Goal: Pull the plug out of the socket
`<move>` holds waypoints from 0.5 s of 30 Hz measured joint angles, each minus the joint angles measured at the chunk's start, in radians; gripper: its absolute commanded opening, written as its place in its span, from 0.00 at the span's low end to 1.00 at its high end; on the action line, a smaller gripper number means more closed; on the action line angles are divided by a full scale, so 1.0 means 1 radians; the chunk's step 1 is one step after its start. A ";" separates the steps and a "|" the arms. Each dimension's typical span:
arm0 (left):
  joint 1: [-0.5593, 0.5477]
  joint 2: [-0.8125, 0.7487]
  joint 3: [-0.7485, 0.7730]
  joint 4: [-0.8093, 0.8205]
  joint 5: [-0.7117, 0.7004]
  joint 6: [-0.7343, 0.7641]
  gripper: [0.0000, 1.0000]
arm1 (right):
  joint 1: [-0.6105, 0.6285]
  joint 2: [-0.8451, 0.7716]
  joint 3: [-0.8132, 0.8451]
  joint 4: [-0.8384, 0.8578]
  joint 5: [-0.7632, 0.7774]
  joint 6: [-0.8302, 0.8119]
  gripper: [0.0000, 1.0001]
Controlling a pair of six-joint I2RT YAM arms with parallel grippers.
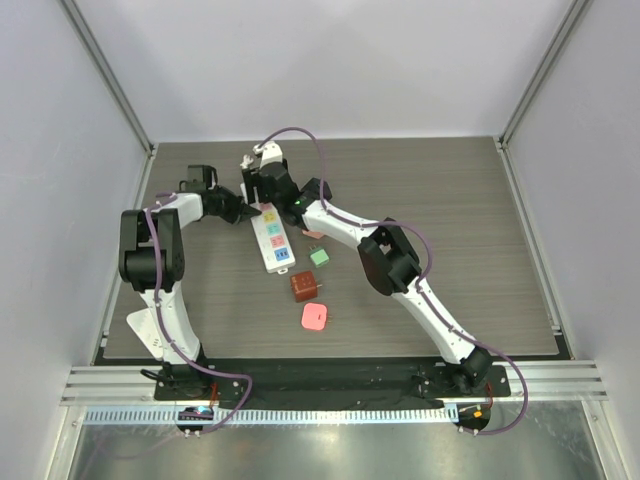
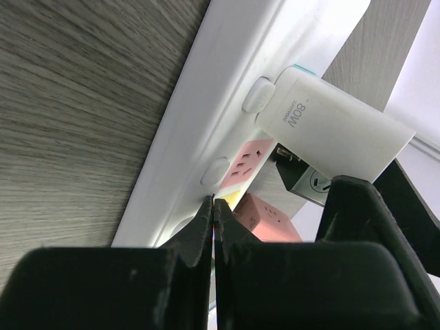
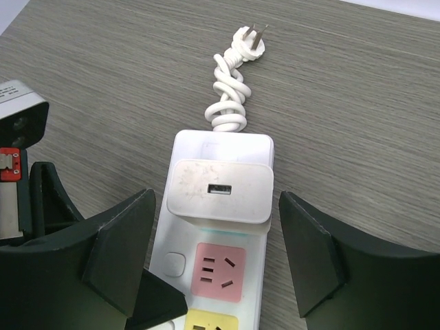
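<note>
The socket is a long white power strip (image 1: 272, 240) with pink, yellow, green and blue outlets. A white 80W charger plug (image 3: 220, 190) sits in its far outlet; it also shows in the left wrist view (image 2: 330, 130). My right gripper (image 3: 216, 220) is open above that end, its fingers (image 3: 120, 247) on either side of the plug and apart from it. My left gripper (image 2: 214, 201) is shut and empty, its tips pressed on the strip (image 2: 206, 124) along its left edge beside the pink outlet (image 2: 249, 161). In the top view the right gripper (image 1: 262, 187) hides the plug.
The strip's knotted white cord stub (image 3: 232, 89) lies beyond its far end. A green plug cube (image 1: 320, 256), a brown cube (image 1: 306, 287) and a pink cube (image 1: 315, 317) lie to the right of and in front of the strip.
</note>
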 measured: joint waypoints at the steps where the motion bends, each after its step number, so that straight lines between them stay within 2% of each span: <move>1: 0.000 0.000 0.000 0.000 0.000 0.001 0.00 | 0.002 0.000 0.000 -0.001 0.001 -0.001 0.78; 13: 0.000 0.012 0.019 -0.014 0.010 0.011 0.00 | 0.003 0.022 0.009 0.002 0.018 -0.013 0.61; 15: 0.002 0.014 0.022 -0.014 0.013 0.016 0.00 | 0.004 0.022 0.011 0.000 0.023 -0.019 0.49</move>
